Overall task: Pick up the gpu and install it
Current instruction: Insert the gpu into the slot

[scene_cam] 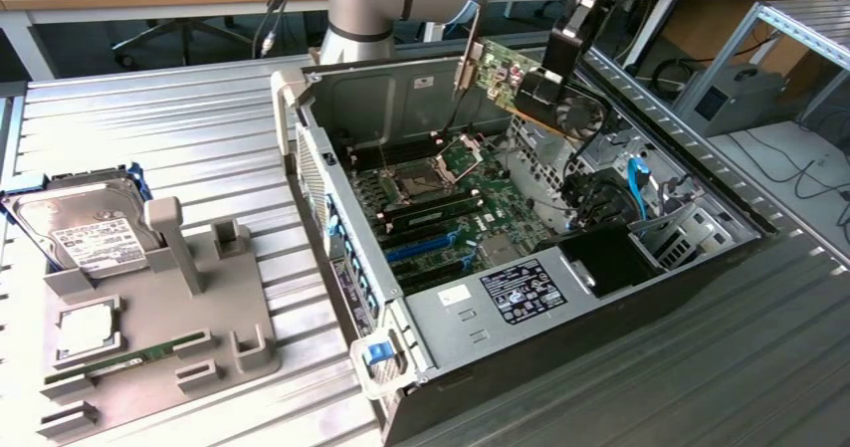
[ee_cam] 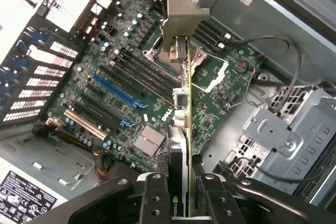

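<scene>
Exterior view: my gripper [scene_cam: 555, 77] hangs over the open computer case [scene_cam: 445, 313].
Gripper: I am closed on the gpu [scene_cam: 503, 69], and I pinch it between my fingers [ee_cam: 152, 200].
Gpu: it is up in the air and tilted, over the far end of the case. It is above the green motherboard [scene_cam: 439, 208] and not in it.
Bracket: the silver bracket [ee_cam: 184, 14] is at the end of the gpu away from my grip.
Wrist view: I look along the thin edge of the gpu. The motherboard lies under it.
Case: it lies on its side with the open side up, on the metal table [scene_cam: 173, 118], close to the table's edge on the exterior view's right.
Tray: a grey tray [scene_cam: 226, 308] sits by the table's near corner on the exterior view's left, well apart from the case.
On the tray: a hard drive [scene_cam: 83, 230], a square chip [scene_cam: 87, 330] and a RAM stick [scene_cam: 133, 355].
</scene>
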